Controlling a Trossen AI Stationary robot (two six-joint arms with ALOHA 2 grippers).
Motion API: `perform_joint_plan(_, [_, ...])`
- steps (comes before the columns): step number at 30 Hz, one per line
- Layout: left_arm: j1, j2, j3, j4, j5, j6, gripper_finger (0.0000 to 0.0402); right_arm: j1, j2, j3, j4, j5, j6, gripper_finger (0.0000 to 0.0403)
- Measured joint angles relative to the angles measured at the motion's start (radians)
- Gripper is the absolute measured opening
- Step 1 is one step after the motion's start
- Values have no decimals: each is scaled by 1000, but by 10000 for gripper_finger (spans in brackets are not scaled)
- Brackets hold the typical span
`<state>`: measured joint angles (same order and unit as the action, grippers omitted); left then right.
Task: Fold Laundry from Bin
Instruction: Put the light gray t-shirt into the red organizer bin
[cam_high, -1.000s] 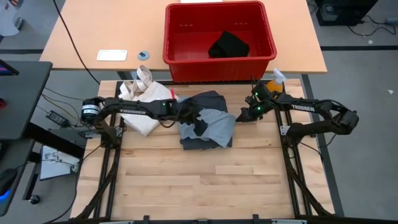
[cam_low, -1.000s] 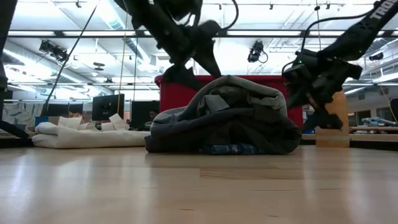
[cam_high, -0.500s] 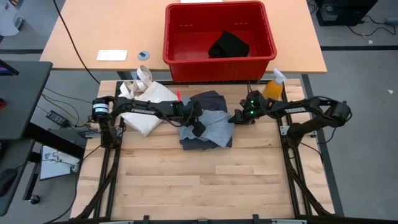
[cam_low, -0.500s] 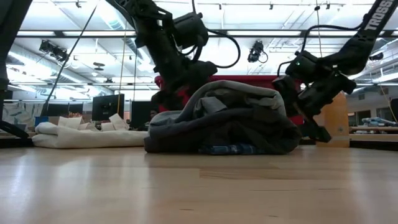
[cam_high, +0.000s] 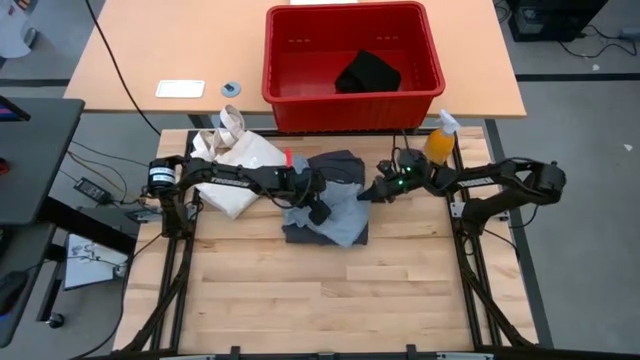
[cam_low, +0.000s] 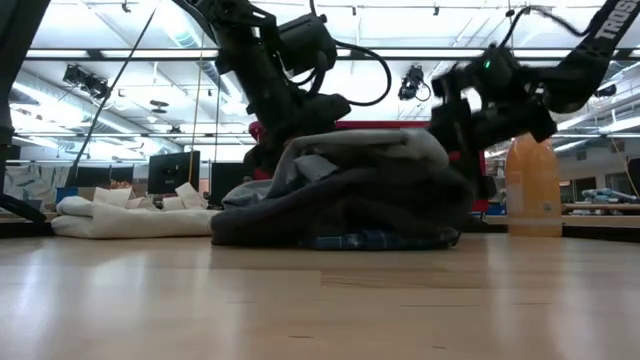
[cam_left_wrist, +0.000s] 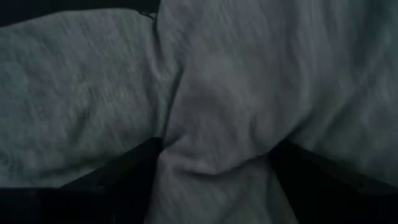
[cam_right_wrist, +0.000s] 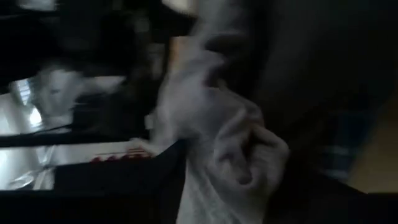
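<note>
Heap of soft garments lies on the pale wooden slatted worktop, toward its far edge, between the two arms; light grey jersey piece on top, dark charcoal-grey piece beneath and behind it; a strip of blue-and-white plaid shirt shows at the bottom of the heap in the low view

Left gripper is pressed down onto the light grey piece near the middle of the heap; in the left wrist view its two dark fingers stand wide apart with a fold of grey cloth bulging up between them, not clamped

Right gripper is at the heap's right edge, touching the cloth; the right wrist view shows a bunched fold of light grey fabric between its dark fingers; frames blurred, so cannot tell whether it is closed on the cloth

Large red plastic rectangular crate stands on the tan desk beyond the worktop, well apart from both grippers; one black piece lies inside it, toward its right half

Cream-white cloth tote bag lies at the worktop's far left corner, partly under the left arm; orange spray bottle stands upright at the far right corner, just beside the right arm
</note>
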<state>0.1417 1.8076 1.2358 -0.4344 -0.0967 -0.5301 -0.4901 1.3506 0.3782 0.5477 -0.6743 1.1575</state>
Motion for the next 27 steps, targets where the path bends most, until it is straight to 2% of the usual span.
perform_joint_plan(3, [0, -5, 5, 13, 26, 1, 313, 41, -44, 0, 86, 6, 73, 163])
perform_joint_plan(7, [-15, -53, 53, 25, 57, 52, 313, 85, -92, 0, 122, 40, 131, 161])
perform_joint_plan(11, [-33, -84, 82, -6, 63, 129, 313, 116, -102, 1, 87, 47, 136, 171])
perform_joint_plan(18, [-59, -83, 121, -73, 113, 78, 313, 178, -101, 1, -28, 70, 160, 172])
perform_joint_plan(23, [-89, -79, 120, -260, 65, 97, 313, 224, -101, 1, -114, 94, 160, 171])
perform_joint_plan(27, [-106, -77, 100, -390, 26, 128, 313, 266, -101, 1, -107, 32, 183, 171])
